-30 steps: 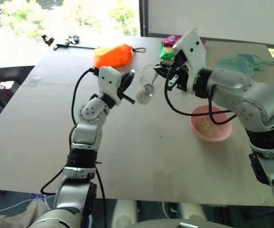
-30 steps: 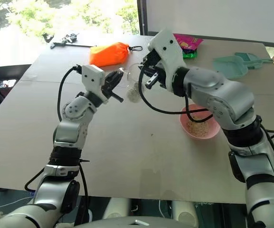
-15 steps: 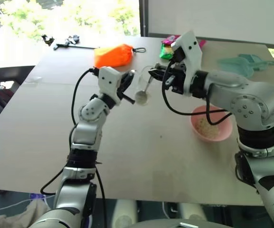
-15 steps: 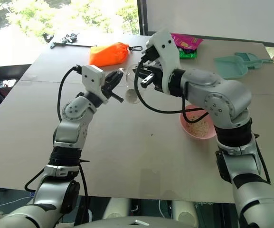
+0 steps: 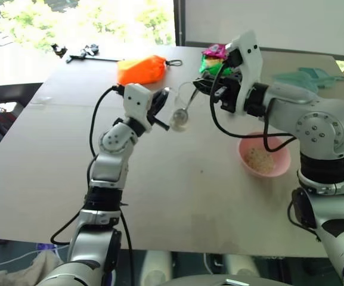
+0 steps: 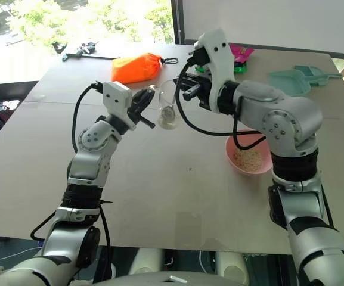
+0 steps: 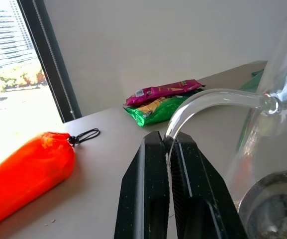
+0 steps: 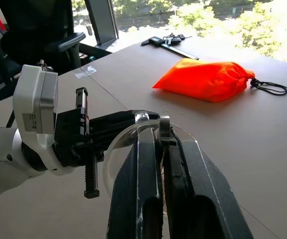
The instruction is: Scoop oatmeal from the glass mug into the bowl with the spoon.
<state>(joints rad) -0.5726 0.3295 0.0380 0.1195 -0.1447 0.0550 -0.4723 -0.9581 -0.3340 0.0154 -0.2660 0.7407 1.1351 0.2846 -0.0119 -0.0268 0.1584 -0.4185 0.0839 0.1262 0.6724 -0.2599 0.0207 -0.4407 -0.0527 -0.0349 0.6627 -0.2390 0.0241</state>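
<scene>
Right end effector (image 5: 203,89), clamped on the spoon (image 5: 186,106), dips it into the glass mug (image 5: 179,113) held aloft by the handle in the clamped left end effector (image 5: 161,107); the bowl (image 5: 265,159) on the table (image 5: 177,179) lies at 4 o'clock, nearer the right arm

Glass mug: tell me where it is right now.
The glass mug is held up off the table, near its middle, by the left gripper shut on its handle. The right gripper holds the spoon in it.
</scene>
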